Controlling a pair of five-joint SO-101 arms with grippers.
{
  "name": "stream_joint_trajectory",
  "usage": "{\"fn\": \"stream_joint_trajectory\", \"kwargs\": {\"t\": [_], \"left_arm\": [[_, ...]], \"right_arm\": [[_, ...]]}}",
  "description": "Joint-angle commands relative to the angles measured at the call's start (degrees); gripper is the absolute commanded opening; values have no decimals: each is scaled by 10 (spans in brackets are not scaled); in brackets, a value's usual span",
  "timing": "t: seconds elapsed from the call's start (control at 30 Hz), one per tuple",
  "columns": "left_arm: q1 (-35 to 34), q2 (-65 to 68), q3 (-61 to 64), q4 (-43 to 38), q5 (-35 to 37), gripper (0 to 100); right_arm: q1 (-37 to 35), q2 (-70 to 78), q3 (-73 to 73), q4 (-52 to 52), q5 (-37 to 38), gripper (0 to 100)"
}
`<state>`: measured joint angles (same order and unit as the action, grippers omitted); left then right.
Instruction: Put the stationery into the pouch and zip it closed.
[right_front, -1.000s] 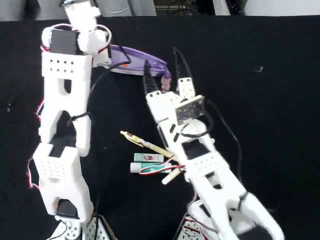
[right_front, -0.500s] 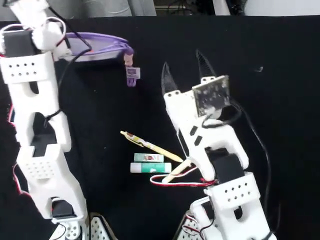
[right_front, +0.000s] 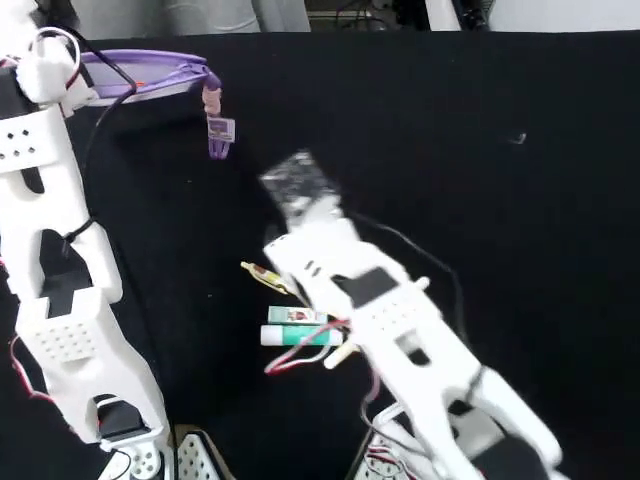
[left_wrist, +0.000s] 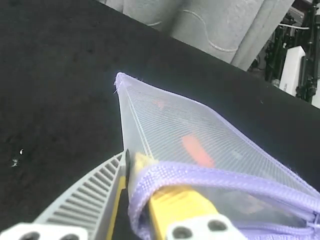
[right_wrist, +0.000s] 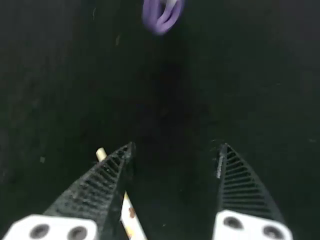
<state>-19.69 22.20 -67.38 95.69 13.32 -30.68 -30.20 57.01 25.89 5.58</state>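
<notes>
Pouch clamped far from the pen, open gripper hanging over it

Left gripper (left_wrist: 131, 162) is closed on the purple-trimmed edge of the mesh pouch (right_front: 140, 75), pinching it between a grey finger and a yellow one. That grip probably serves to steady the pouch so its mouth can take things in. Seen from above, the pouch is well apart from the pen (right_front: 272, 279), off toward the table's far corner on the left arm's side. Its zip tag (right_front: 218, 130) dangles from the end nearer the pen. Something orange (left_wrist: 196, 151) shows through the mesh, so the pouch may already hold one item.

Right gripper (right_wrist: 175, 150) hangs directly over the pen with its fingers partly open and nothing between them. The pen's pale tip sits just beside one finger rather than centred in the gap. This looks like a line-up for a pick, and the jaws seem to need a small shift to straddle the shaft.

Just beside the pen, on the side away from the pouch, lie a small boxed item (right_front: 297, 315) and a green-and-white stick (right_front: 300, 336), on the black table (right_front: 520, 200). None of the three is in the pouch yet.
</notes>
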Motion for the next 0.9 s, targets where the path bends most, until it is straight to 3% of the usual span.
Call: {"fn": "stream_joint_trajectory", "kwargs": {"t": [0.0,0.23,0.53,0.87], "left_arm": [[-12,-7,-21,-16,1,29],[-18,-11,-21,-20,1,29],[-21,-11,-21,-22,1,29],[-20,-11,-21,-20,1,29]], "right_arm": [[-24,142,-108,36,4,254],[-22,284,-244,129,5,254],[-25,300,-258,172,55,254],[-70,298,-318,302,88,254]]}}
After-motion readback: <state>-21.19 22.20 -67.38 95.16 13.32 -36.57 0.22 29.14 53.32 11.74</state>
